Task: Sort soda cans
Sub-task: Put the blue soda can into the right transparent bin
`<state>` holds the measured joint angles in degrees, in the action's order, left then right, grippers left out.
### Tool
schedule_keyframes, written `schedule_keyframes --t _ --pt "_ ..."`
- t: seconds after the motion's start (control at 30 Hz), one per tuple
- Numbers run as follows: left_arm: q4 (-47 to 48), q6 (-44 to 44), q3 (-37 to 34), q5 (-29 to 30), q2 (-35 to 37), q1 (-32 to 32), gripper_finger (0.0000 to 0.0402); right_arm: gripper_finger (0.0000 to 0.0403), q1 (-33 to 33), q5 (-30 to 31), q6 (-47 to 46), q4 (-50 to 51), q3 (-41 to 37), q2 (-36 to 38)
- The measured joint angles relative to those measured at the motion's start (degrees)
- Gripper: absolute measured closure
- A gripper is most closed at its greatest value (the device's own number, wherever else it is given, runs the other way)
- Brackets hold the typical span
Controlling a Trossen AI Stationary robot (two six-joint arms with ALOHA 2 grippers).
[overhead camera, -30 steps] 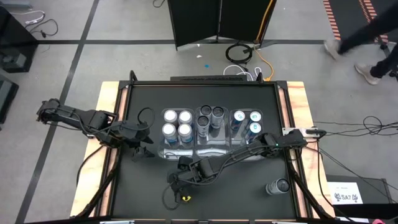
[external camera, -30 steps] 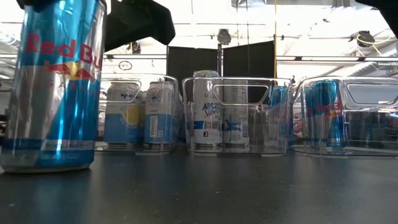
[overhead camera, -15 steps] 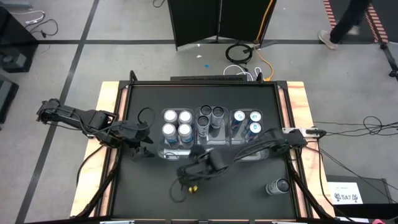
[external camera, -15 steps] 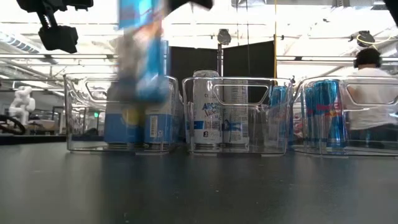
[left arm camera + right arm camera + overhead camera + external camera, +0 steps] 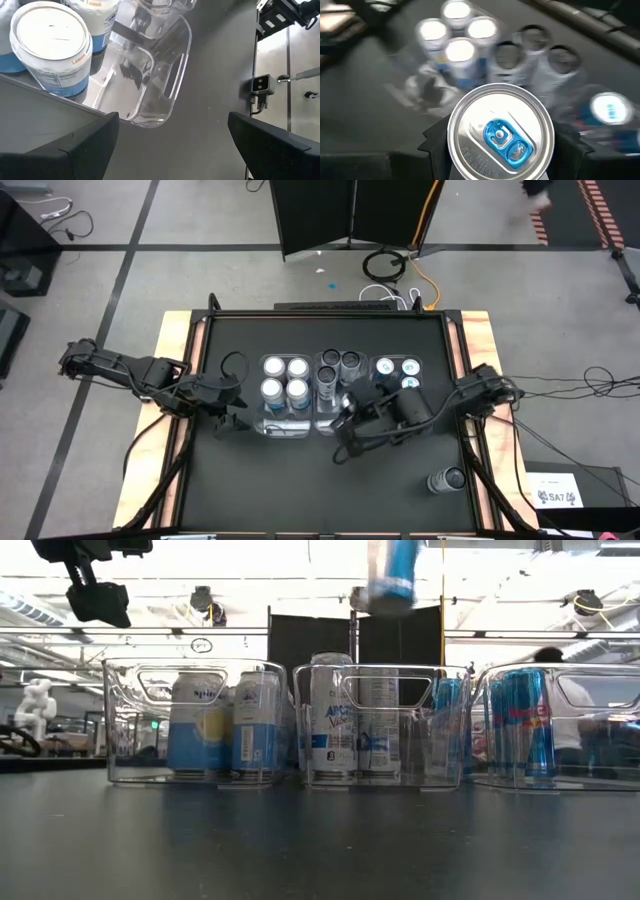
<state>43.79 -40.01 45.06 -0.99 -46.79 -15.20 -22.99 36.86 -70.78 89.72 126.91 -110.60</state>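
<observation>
Seen from above, a black tabletop (image 5: pixel 250 490) carries three clear bins in a row near its middle. At the left edge the left gripper (image 5: pixel 232 420) waits just beside the left bin (image 5: pixel 283 428), its fingers spread wide with nothing between them. That left bin holds four white-topped cans (image 5: pixel 284 378); the middle bin (image 5: pixel 378 778) holds dark-topped cans (image 5: pixel 338 365); the right bin (image 5: pixel 560 780) holds blue-and-silver cans (image 5: pixel 520 725) with room left at its near side. The right gripper (image 5: pixel 372 402) hangs in the air above the near edge of the middle bin, its fingers clamped on a blue-and-silver can (image 5: pixel 501 134) — the can is tilted along with the gripper, its silver top with a blue tab facing the wrist camera. The matching bin lies just to the robot's right of the held can and a little farther from the robot, so the coming move looks like a short sideways carry, then a straight lowering. One more loose can (image 5: pixel 447 479) stands alone near the tabletop's right front corner, nearer the right arm — judged next in line.
</observation>
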Motion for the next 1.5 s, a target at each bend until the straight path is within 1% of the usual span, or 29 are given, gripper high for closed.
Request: schedule_keyframes --t 0.1,0.27,0.37,0.47,0.53,0.63,0.8,0.87,0.93,1.03,1.23,1.33,1.5 --pt "0.0 0.0 0.0 0.0 -0.1 0.0 0.0020 0.0181 0.9 1.2 -1.7 0.2 -8.5 5.7" --pt "0.0 0.0 0.0 0.2 -0.3 0.1 0.0020 0.0181 1.3 0.2 -12.3 -0.9 -27.5 17.5" --pt "0.0 0.0 0.0 0.3 -0.4 0.1 0.0020 0.0174 1.3 0.2 -18.1 -5.4 -37.1 24.5" --pt "0.0 0.0 0.0 0.4 -0.4 0.1 0.0020 0.0168 2.2 0.4 -17.7 -12.9 -43.5 28.7" --pt "0.0 0.0 0.0 0.4 -0.4 0.1 0.0020 0.0167 2.8 0.3 -16.3 -15.4 -46.3 29.2" --pt "0.0 0.0 0.0 0.4 -0.4 0.1 0.0020 0.0167 4.0 -0.9 -15.0 -14.7 -48.6 29.0" --pt "0.0 0.0 0.0 0.4 -0.4 0.1 0.0020 0.0165 5.8 -1.0 -14.2 -14.5 -52.1 28.6" --pt "0.0 -0.1 0.0 0.4 -0.4 0.1 0.0020 0.0165 6.5 -0.7 -12.7 -16.5 -53.5 28.7" --pt "0.0 -0.1 0.0 0.4 -0.4 0.1 0.0020 0.0164 7.0 -1.3 -10.3 -20.7 -55.9 28.7" --pt "0.0 -0.1 0.0 0.4 -0.4 0.1 0.0020 0.0164 8.2 -4.2 -7.8 -25.9 -59.8 28.6" --pt "0.0 -0.1 0.0 0.4 -0.4 0.1 0.0020 0.0163 9.5 -4.0 -7.8 -29.3 -65.1 28.6" --pt "0.0 -0.1 0.0 0.4 -0.4 0.1 0.0020 0.0163 9.7 -4.4 -7.6 -32.6 -67.6 28.6" --pt "0.0 -0.1 0.0 0.4 -0.4 0.1 0.0020 0.0163 10.1 -5.2 -6.8 -35.2 -69.9 28.6"
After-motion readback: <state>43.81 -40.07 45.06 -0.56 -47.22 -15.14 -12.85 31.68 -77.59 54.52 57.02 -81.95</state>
